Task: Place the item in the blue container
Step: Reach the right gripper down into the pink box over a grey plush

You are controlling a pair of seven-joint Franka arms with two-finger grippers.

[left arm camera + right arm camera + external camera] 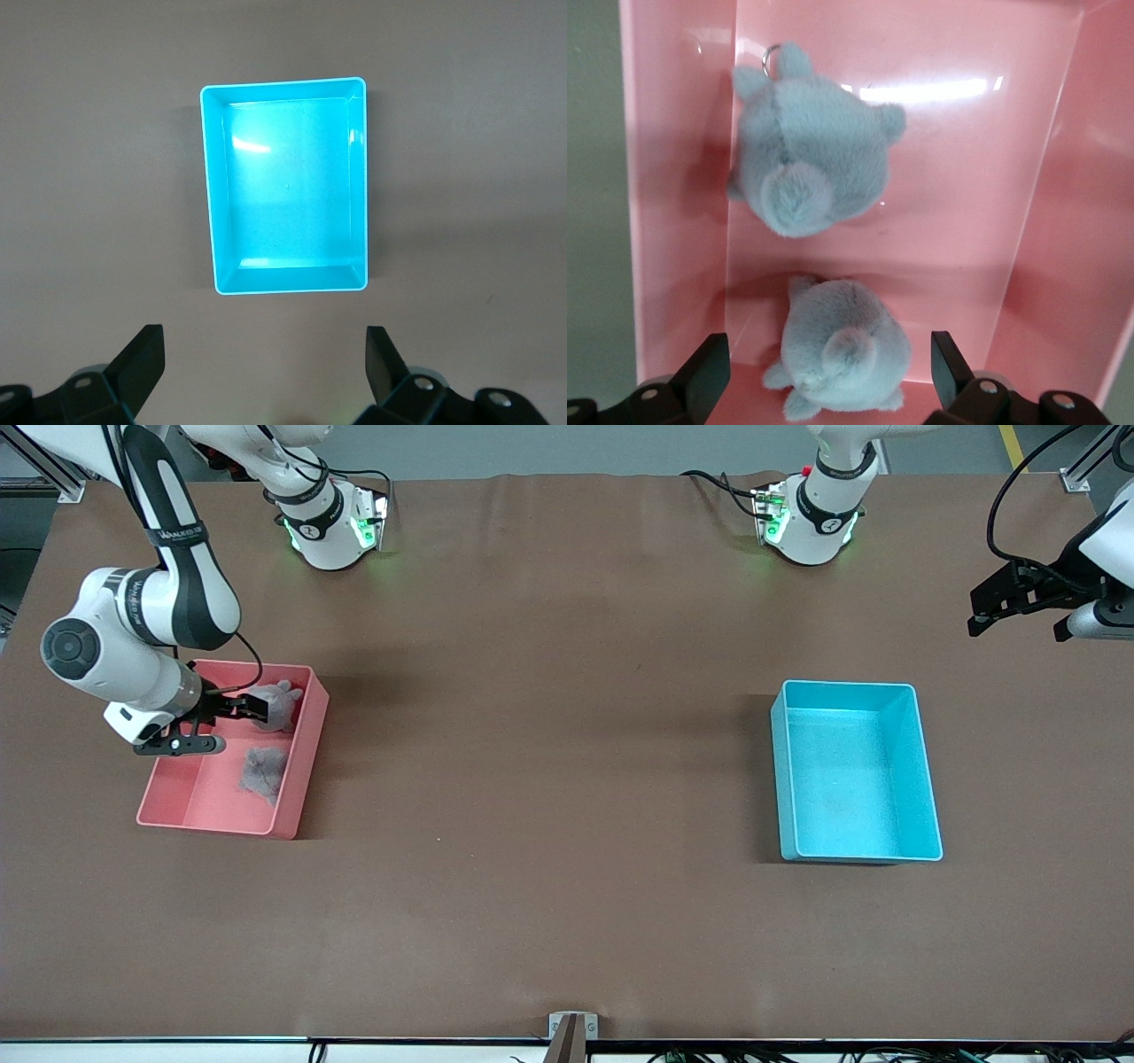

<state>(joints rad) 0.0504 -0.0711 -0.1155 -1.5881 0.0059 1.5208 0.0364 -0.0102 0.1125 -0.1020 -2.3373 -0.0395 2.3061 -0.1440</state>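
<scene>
The only lettering was white print on a black band (182, 534) around the right arm (177, 558), in the front view. The characters were too small to read. A second band (133, 598) on the same arm's white link carried similar print, also illegible. The round marks on the two arm bases (310, 530) (828, 525) could not be read as text.
</scene>
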